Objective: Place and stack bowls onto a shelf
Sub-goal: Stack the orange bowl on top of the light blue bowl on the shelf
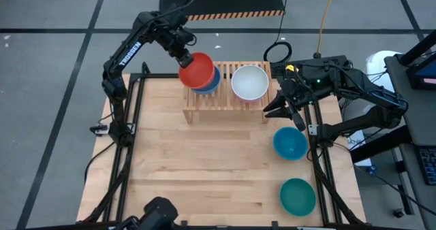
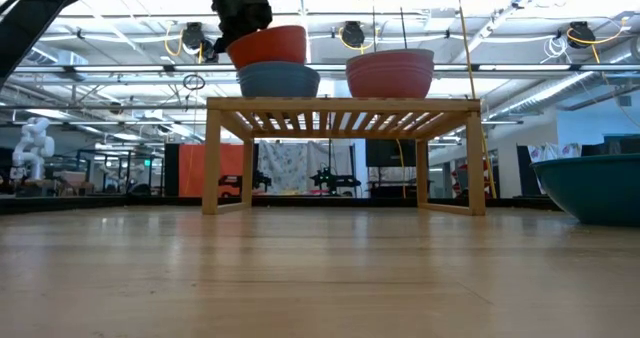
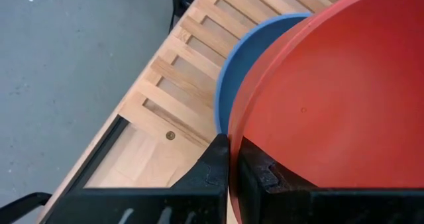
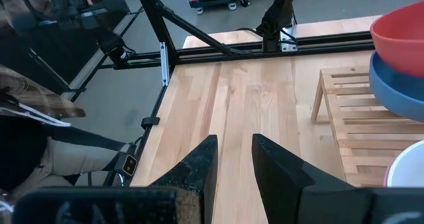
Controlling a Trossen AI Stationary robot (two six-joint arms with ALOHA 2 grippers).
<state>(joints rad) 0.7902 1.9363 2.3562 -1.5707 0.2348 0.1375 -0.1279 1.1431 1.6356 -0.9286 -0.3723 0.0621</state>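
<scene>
Overhead: grey floor around wood table (image 1: 204, 169); shelf (image 1: 225, 97) at back. Left gripper (image 3: 232, 164) pinches red bowl (image 1: 196, 69) over blue bowl (image 1: 208, 86); right gripper (image 4: 232, 161) parted, idle.

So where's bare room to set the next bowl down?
The shelf is crowded: red bowl on a blue one, white bowl alongside. Bare tabletop lies in front, left of the loose blue bowl and teal bowl.

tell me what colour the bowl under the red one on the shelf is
Blue. The blue bowl sits on the shelf beneath the red bowl; the low view shows it best.
</scene>
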